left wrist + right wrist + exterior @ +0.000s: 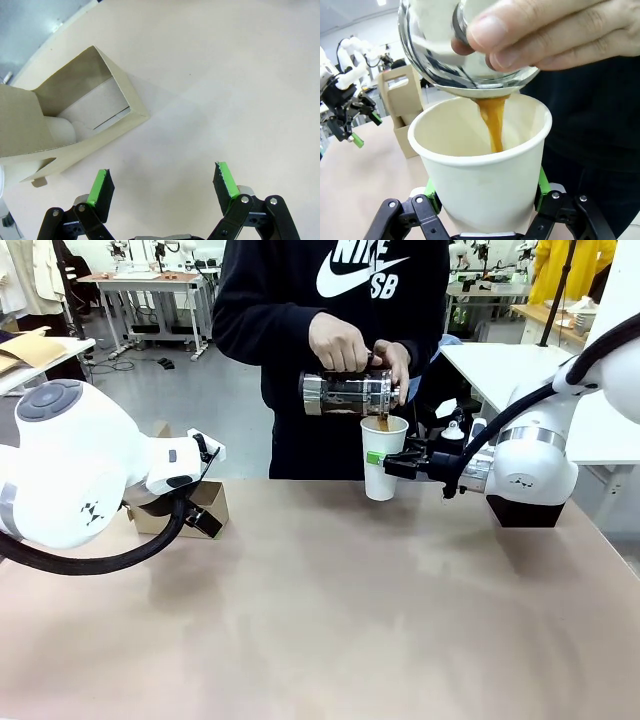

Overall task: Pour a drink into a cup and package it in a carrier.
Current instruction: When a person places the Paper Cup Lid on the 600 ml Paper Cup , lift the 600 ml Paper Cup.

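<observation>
A tall white paper cup (382, 468) is held upright above the far middle of the table, with my right gripper (392, 463) shut on its side. The person's hands tip a glass and chrome pitcher (348, 393) over the cup, and a brown drink (492, 121) streams into the cup (482, 172). My right gripper (485, 200) holds the cup between its green pads. The brown cardboard carrier (200, 508) sits at the far left, behind my left arm. My left gripper (162, 182) hangs open above the table beside the carrier (85, 117), nothing between its fingers.
The person in a black sweatshirt (330, 300) stands at the far edge, close to the cup. A white table (500, 365) stands at the back right. The tan tabletop (330, 620) stretches wide toward the near edge.
</observation>
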You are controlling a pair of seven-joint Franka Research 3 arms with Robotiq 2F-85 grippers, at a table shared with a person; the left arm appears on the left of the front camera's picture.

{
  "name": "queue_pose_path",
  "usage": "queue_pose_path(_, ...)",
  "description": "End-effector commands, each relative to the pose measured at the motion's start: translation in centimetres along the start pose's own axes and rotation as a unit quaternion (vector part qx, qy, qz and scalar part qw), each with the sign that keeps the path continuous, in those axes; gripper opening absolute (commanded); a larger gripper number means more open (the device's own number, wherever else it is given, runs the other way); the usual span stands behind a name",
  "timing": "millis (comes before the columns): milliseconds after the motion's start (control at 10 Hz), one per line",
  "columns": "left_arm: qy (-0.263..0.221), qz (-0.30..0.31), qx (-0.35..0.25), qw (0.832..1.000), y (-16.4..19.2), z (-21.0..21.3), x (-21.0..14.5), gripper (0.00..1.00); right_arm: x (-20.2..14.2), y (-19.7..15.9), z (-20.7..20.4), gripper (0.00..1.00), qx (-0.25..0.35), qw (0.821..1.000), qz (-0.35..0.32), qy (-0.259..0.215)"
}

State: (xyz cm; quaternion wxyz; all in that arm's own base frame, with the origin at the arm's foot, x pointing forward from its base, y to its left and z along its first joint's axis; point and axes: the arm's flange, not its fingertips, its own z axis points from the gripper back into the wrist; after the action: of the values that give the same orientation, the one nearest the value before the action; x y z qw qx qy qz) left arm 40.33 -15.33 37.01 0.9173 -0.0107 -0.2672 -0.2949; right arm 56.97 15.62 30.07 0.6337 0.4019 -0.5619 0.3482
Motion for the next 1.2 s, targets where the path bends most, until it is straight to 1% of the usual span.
queue_pose_path(0, -0.001, 0.001, -0.001, 1.000, 0.09, 0.03, -0.03, 1.00, 0.23, 0.14, -0.25, 0.81, -0.002, 1.000, 0.000, -0.004)
queue_pose_path(1100, -0.001, 0.001, -0.001, 1.000, 0.09, 0.03, -0.03, 1.00, 0.23, 0.14, -0.25, 0.81, -0.002, 1.000, 0.000, -0.004)
